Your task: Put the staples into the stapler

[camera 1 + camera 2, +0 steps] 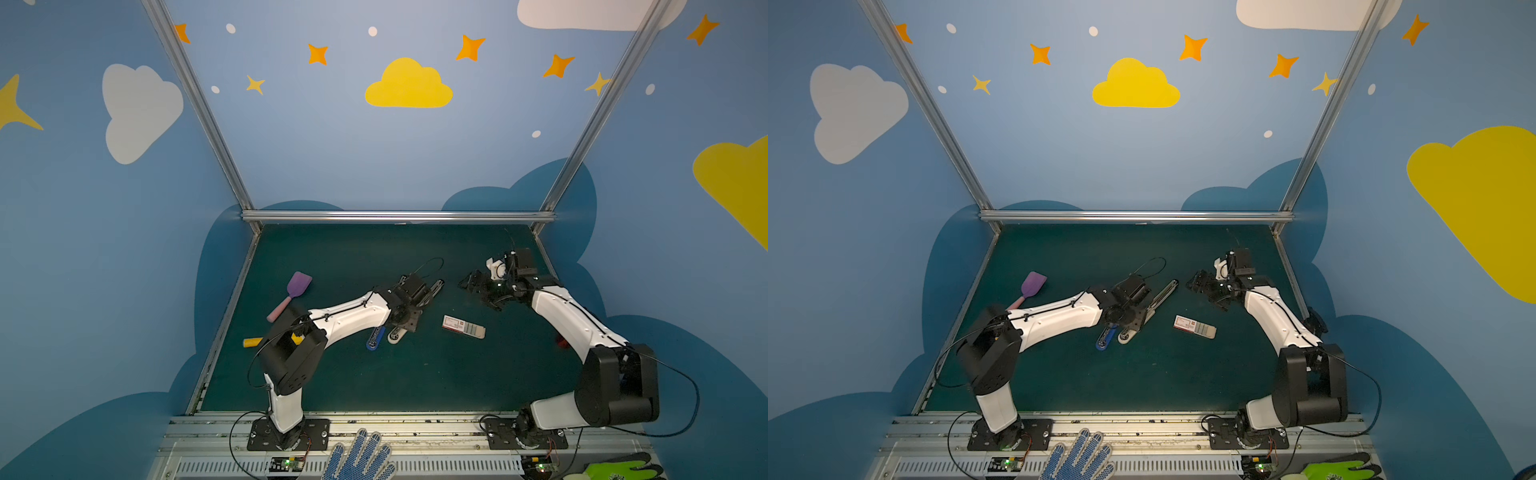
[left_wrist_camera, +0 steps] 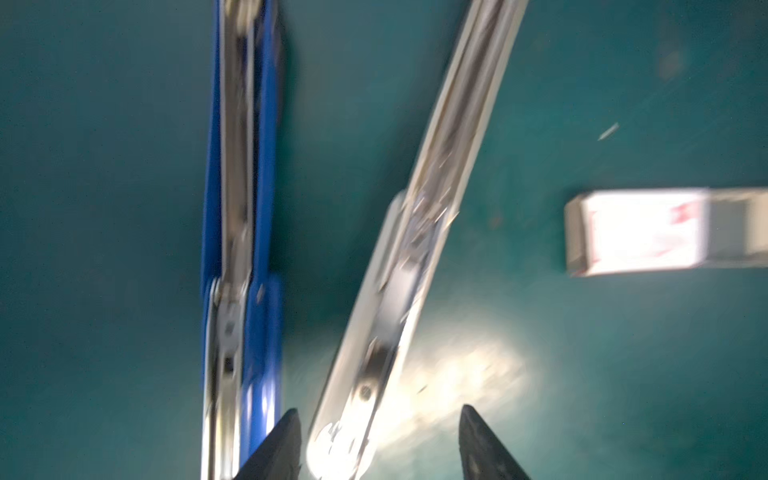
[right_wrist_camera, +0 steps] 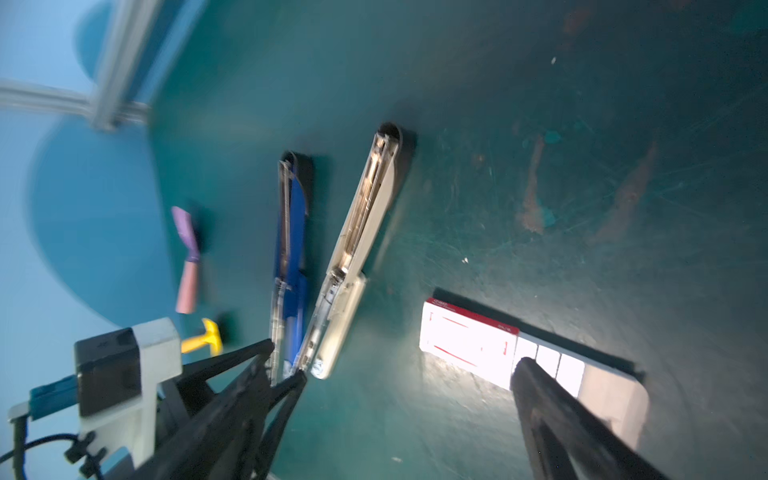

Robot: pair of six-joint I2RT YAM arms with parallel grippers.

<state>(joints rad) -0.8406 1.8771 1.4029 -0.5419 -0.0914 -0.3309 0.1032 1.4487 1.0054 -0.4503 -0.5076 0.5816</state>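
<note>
left gripper (image 2: 380, 419): jaws stood apart, end of opened long white stapler (image 2: 395, 291) between them | right gripper (image 3: 409, 365): jaws stood wide apart, empty | small flat white cardboard staples box (image 1: 463, 327), beige tray partly out: lay on dark green mat (image 1: 374, 374), right of stapler, apart

the table top (image 3: 582, 104) is matt dark green, scuffed and scratched. the white stapler (image 3: 365, 224) has a smooth plastic shell and a shiny metal channel. the blue stapler (image 3: 296, 232) is glossy plastic with a bright metal rail. the staple box (image 3: 469, 336) looks like smooth white cardboard.
</note>
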